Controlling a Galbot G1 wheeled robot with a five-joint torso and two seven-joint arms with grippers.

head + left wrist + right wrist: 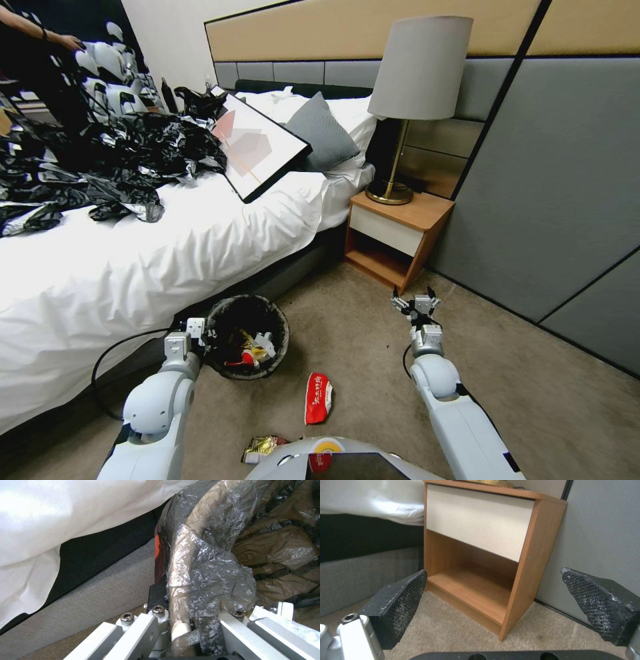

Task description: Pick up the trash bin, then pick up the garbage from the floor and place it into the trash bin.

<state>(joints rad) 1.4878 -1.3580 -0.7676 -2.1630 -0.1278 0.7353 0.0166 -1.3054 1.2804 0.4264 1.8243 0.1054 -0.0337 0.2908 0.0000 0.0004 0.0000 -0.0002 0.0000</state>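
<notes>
The left gripper (pixel 200 333) is clamped on the bag-lined rim of the trash bin (pixel 247 337) beside the bed (pixel 167 253), holding it ready for litter, while the right gripper (pixel 415 303) hovers spread wide near the nightstand (pixel 393 233), free for the red wrapper (pixel 319 398) on the carpet.

A bedroom: white-sheeted bed (pixel 167 247), padded headboard wall (pixel 547 180), wooden nightstand (pixel 395 233) bearing a shaded lamp (pixel 419 73).

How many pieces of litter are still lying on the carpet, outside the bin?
2: a red-and-white wrapper in front of the trash bin, and a gold foil wrapper nearer the robot's base. More may be hidden behind the robot's body.
</notes>
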